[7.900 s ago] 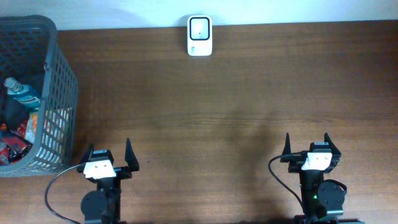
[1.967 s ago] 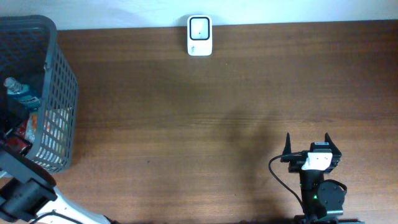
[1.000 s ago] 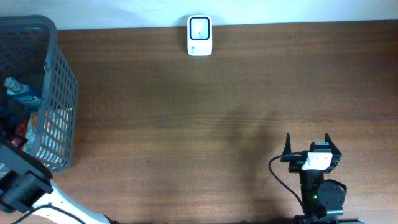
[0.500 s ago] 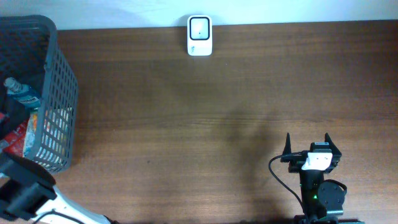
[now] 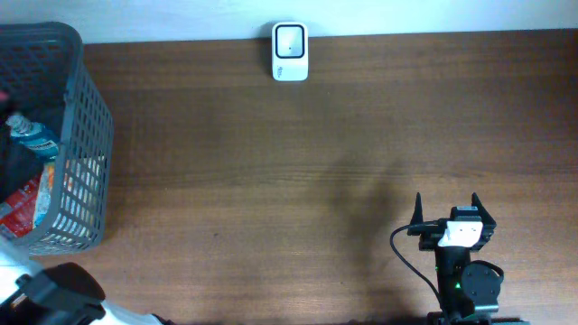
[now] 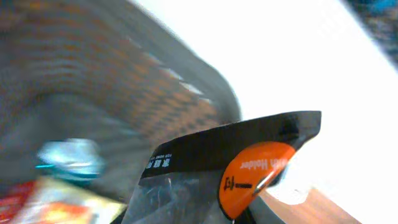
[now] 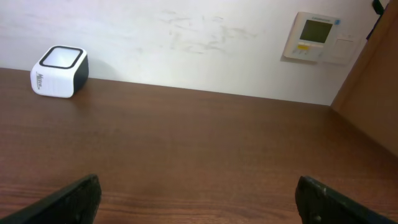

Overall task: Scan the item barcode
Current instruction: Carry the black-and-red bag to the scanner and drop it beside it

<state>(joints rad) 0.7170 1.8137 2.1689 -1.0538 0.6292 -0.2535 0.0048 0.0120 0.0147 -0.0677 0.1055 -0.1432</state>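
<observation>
Our left pincer's fingers are hidden in the left wrist view. A flat packet (image 6: 205,155) of clear crinkled film under a glossy black header strip hangs right where they meet. It looks crisp while everything behind smears, so we take the left pincer as clamped on the packet. A round orange paper sticker (image 6: 255,174) with white lettering sits on the header's right part. Behind the packet curves the blurred wall of a grey plastic lattice basket (image 5: 86,135). From overhead only the white and black left arm (image 5: 50,291) shows, at the near left corner, just in front of the basket. Inside the basket lie a clear plastic bottle with a blue label (image 5: 32,137) and some shiny red wrappers (image 5: 20,206).

Our right pincer (image 5: 446,199) stands with its two dark pointed fingers (image 7: 78,196) wide apart, nothing between them, low over the dark brown wood-grain table (image 5: 271,181). Far ahead of it and off to its left, at the table's back edge against the matt white wall (image 7: 186,37), sits the small white rounded box scanner with a black-rimmed window (image 5: 290,51). A pale rectangular wall panel with a small screen (image 7: 315,37) hangs up to the right pincer's right.
</observation>
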